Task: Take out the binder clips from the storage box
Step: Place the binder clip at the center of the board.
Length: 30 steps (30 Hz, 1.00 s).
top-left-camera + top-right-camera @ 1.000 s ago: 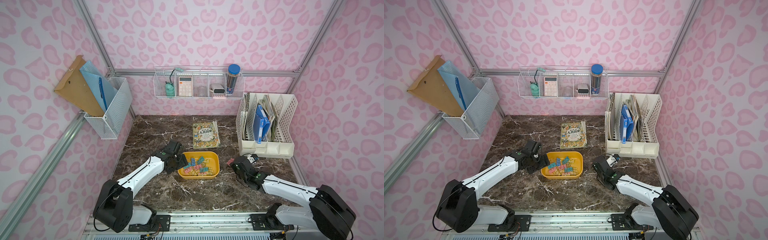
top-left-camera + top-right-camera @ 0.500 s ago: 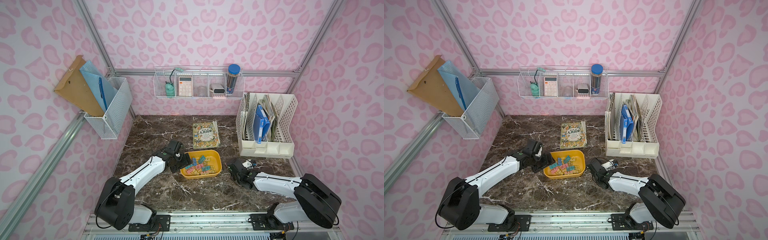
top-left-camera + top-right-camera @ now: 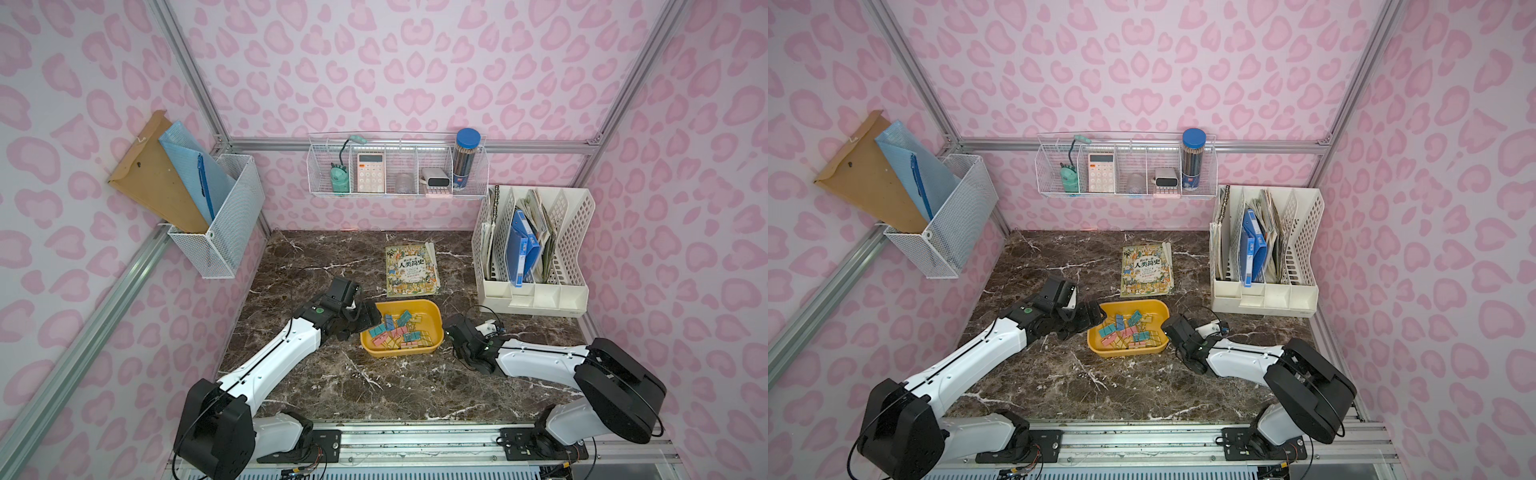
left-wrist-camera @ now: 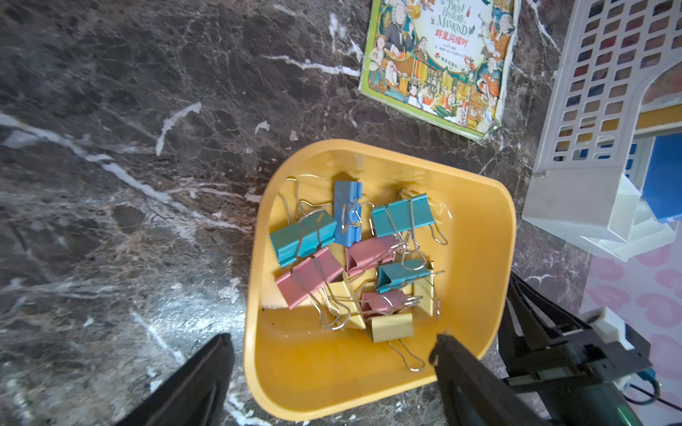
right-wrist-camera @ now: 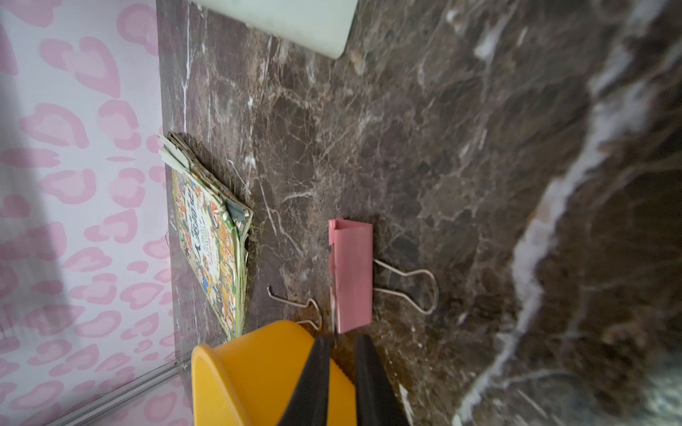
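Yellow plastic storage box (image 3: 397, 352) sits mid-desk on the dark marble desk (image 3: 332, 386), just in front of an illustrated book (image 3: 411, 270). A white file organizer (image 3: 536, 249) stands at the back right.

Binder clips (image 4: 354, 258): a tangled heap inside the box in teal, blue, pink and yellow, with the wire handles interlocked.

Left claw (image 4: 332, 339): jaws spread wide and empty, straddling the box's rim at its left end. One finger is outside above the desk. The other is over the box interior, just beside a yellow clip's wire handle.

Right claw (image 5: 342, 336): low over the desk, just beside the box's right end. The jaws are parted by a narrow slit with nothing between them.

One pink binder clip (image 5: 350, 273) lies flat on the desk outside the box. Its near end is right at the right claw's fingertips; whether they touch cannot be told.
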### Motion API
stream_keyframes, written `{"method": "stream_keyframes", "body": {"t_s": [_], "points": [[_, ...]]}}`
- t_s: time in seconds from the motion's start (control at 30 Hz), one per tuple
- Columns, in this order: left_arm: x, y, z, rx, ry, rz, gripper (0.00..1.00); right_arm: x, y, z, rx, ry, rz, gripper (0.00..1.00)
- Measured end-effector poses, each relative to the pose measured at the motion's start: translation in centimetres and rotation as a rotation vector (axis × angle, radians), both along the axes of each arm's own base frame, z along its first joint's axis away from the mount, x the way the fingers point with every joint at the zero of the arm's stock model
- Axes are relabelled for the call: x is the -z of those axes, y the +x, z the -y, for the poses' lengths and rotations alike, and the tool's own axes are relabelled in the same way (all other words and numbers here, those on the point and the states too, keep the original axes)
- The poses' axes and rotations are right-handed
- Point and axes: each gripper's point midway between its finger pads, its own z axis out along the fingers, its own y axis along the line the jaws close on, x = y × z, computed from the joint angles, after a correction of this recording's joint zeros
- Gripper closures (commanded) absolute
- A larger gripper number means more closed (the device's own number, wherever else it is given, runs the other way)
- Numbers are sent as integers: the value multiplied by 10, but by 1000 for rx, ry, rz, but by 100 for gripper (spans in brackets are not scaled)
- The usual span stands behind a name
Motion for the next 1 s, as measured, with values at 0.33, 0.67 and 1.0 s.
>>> {"method": "stream_keyframes", "body": {"t_s": [0.33, 0.67, 1.0], "points": [[-13, -7, -20, -38, 55, 87, 9, -26, -12, 6, -108, -34, 43, 51], [-24, -6, -31, -68, 85, 150, 8, -41, 18, 73, -291, -205, 72, 53], [-20, -1, -30, -65, 95, 143, 8, -26, 15, 44, -627, -225, 41, 61]]}}
